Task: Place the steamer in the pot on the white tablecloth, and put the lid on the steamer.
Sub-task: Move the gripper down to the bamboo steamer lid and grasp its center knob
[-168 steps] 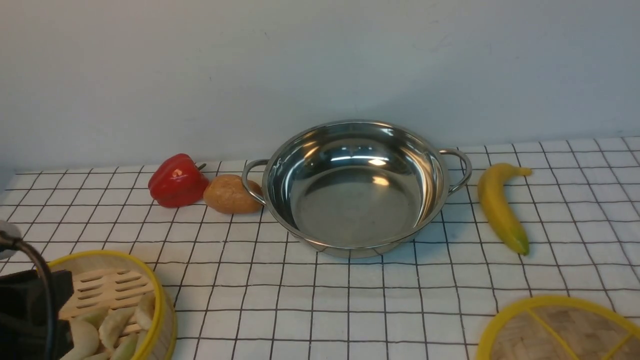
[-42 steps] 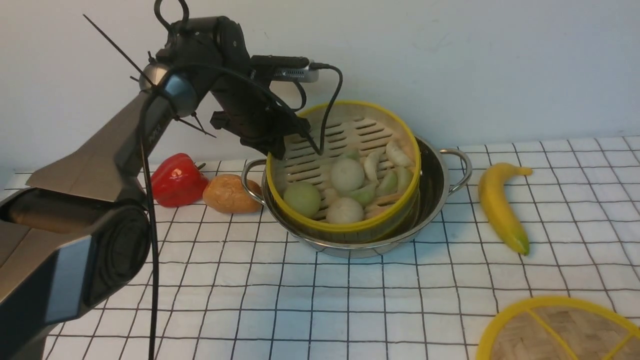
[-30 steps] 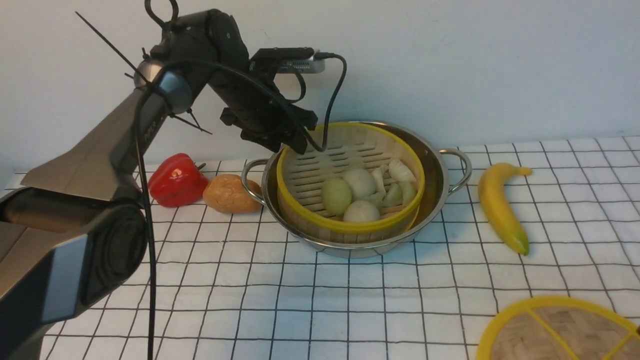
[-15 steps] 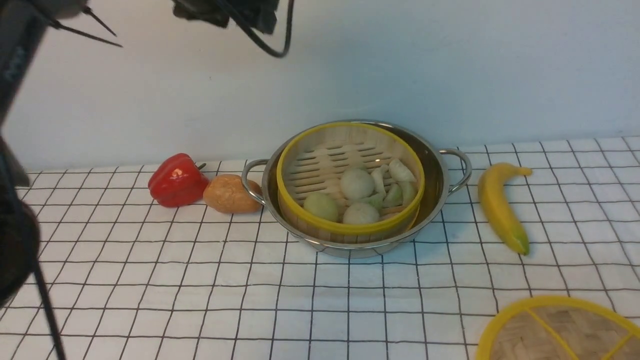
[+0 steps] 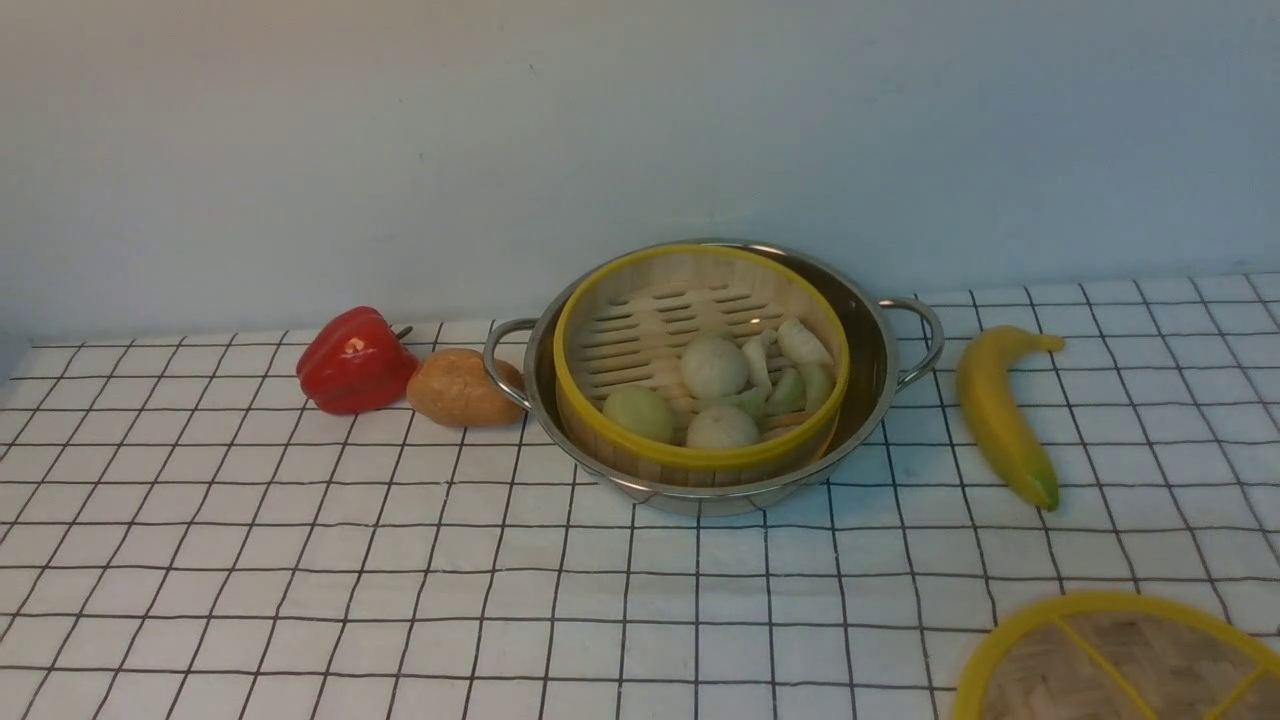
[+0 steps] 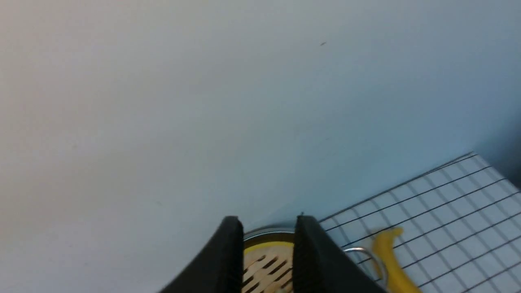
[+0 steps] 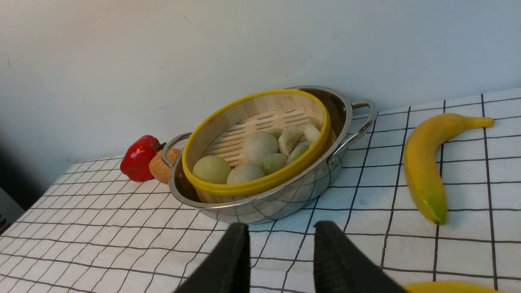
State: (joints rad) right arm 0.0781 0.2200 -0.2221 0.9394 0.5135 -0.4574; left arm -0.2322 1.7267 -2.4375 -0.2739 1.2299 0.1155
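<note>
- Front view, far left: a red pepper lay on the checked cloth near the wall, with a brown potato just beside it on the right.
- The potato sat close against the left loop handle of the pot.
- Centre: the pot stood on the cloth with the steamer upright inside it, uncovered. The steamer's yellow rim rose a little above the steel rim and sat nearer the pot's left wall.
- Pale round and wedge-shaped pieces lay in the steamer's near right part.
- Right of the pot, a banana lay on the cloth, apart from the right handle, its green tip toward the camera.
- Bottom right corner: the lid lay flat on the cloth, cut off by the edge and well apart from the pot.
- Left wrist view: the left hand was empty, its fingers a narrow gap apart, with the steamer's slats showing between them.
- Right wrist view: the right hand was empty, its fingers parted, over the cloth on the near side of the pot.
</note>
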